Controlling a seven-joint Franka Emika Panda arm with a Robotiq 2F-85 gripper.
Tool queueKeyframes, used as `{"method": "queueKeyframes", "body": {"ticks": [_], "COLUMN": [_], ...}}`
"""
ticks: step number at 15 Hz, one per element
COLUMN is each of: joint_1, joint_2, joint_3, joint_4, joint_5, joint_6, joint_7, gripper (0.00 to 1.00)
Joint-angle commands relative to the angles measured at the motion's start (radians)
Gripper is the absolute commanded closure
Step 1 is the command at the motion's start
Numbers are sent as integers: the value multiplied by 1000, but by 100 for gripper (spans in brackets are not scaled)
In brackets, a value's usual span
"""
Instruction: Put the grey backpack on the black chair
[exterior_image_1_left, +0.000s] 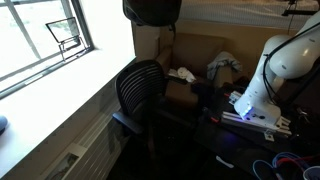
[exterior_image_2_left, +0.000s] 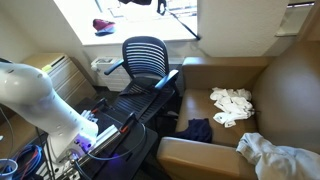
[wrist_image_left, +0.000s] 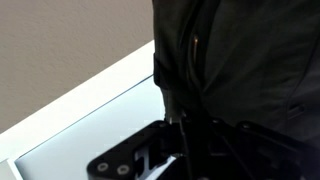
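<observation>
The grey backpack (exterior_image_1_left: 152, 10) hangs high at the top edge of an exterior view, above the black mesh chair (exterior_image_1_left: 140, 88). Only its lower part shows there. In the wrist view its dark fabric and a strap (wrist_image_left: 250, 60) fill the right side, close to the camera. My gripper (wrist_image_left: 186, 150) is a dark shape at the bottom of the wrist view, closed into the fabric. The gripper itself is out of frame in both exterior views. The chair (exterior_image_2_left: 146, 58) stands by the window, and its seat holds no backpack.
A brown couch (exterior_image_2_left: 290, 90) with white clothes (exterior_image_2_left: 232, 105) is beside the chair. A dark cloth (exterior_image_2_left: 195, 130) lies on the couch seat. The robot base and cables (exterior_image_2_left: 90, 135) are near the chair. The window sill (exterior_image_1_left: 50, 85) runs alongside.
</observation>
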Motion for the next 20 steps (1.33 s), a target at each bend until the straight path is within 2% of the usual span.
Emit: {"method": "queueKeyframes", "body": {"ticks": [1, 2, 3, 6, 7, 11, 13, 16, 18, 19, 20], "joint_1": [41, 53, 16, 21, 21, 141, 164, 153, 119, 107, 101], "joint_2": [-65, -81, -67, -70, -69, -58, -30, 32, 100, 60, 75], "joint_3": [99, 107, 116, 145, 142, 44, 3, -27, -7, 13, 16], "joint_4": [16, -28, -1, -30, -35, -209, -260, -269, -231, -287, -286], "joint_5": [167, 186, 184, 209, 209, 374, 469, 569, 602, 600, 608], "joint_6": [-164, -172, -150, -178, -178, -164, -183, -229, -252, -228, -230], "joint_7": [15, -7, -10, -6, -6, -118, -160, -199, -183, -191, -191], "gripper": [98, 98, 94, 94, 98, 98, 98, 98, 98, 98, 94]}}
